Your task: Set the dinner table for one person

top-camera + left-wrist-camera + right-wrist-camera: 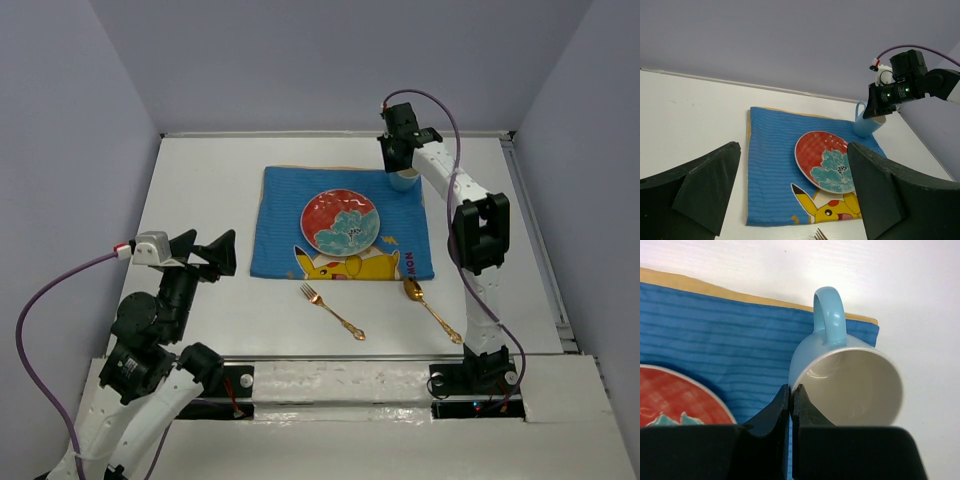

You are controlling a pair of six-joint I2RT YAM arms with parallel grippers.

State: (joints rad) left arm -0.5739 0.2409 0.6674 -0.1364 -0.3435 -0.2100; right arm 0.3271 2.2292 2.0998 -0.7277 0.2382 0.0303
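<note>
While the right jaws pinch the tilted blue mug (855,390) by its wall over the cloth's (280,225) far right corner, level it, lower gently onto the blue cloth beneath, then release; left jaws gape empty.

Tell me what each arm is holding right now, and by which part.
The right gripper is shut on the light blue mug, jaws pinching its rim wall beside the handle. The left gripper is open, holding nothing.

Dinner table (200,200): large white matte rectangular top, lavender-grey walls (330,60) around
</note>
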